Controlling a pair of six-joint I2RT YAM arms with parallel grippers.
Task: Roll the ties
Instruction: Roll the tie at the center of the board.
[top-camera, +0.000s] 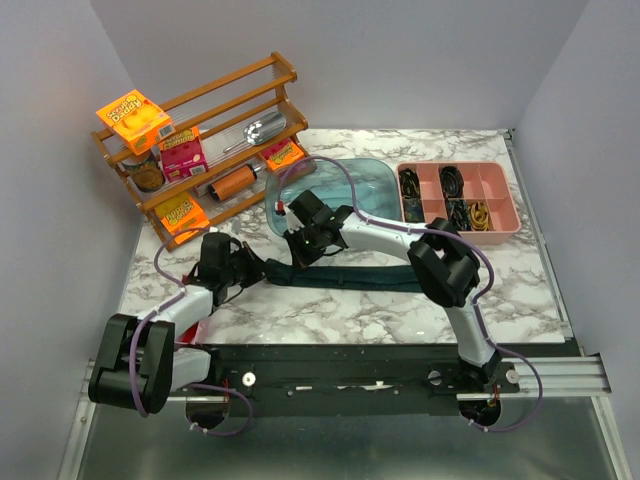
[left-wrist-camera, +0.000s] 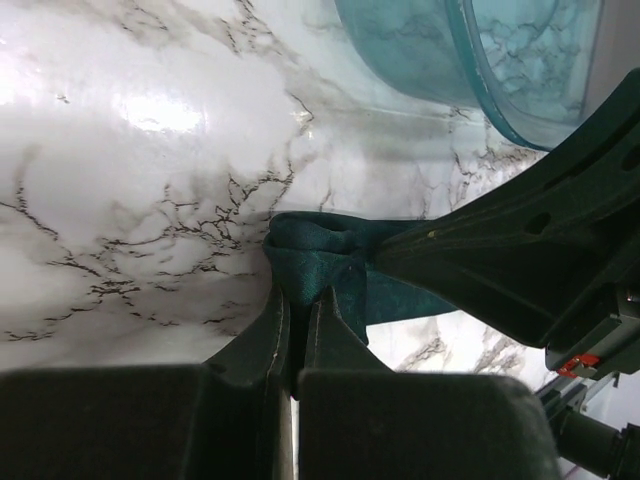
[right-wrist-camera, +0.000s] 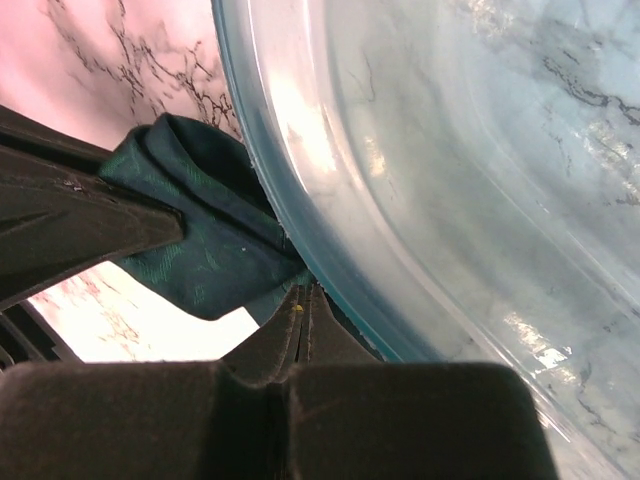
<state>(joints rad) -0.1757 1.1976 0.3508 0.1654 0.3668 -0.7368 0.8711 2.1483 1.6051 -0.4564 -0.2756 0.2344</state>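
View from above, with both wrist views. The dark teal tie (top-camera: 350, 277) lies stretched left to right across the marble table (top-camera: 350, 315), just in front of the translucent blue tub (top-camera: 350, 190). Its left end is bunched into a small fold.

The left gripper (left-wrist-camera: 300, 300) is closed tight on that fold. The cloth bulges up between and above the fingertips, and the rest trails off to the right.

The right gripper (right-wrist-camera: 305, 300) sits close beside it, against the curved wall of the tub, with its fingers pressed together. Teal fabric lies right at the tips, but from here I cannot tell whether any of it is pinched between them. In the right wrist view, one dark finger (right-wrist-camera: 80, 220) of the left gripper crosses the folded cloth from the left.

At the back left stands a wooden rack (top-camera: 288, 75). An orange box (top-camera: 132, 117) on its top shelf has large print that I cannot read clearly. The lower shelves hold more orange boxes and a pink box (top-camera: 183, 155), whose print is too small to read, and a metal scoop (top-camera: 262, 130). At the back right, a pink divided tray (top-camera: 500, 228) holds small dark and yellowish loops.
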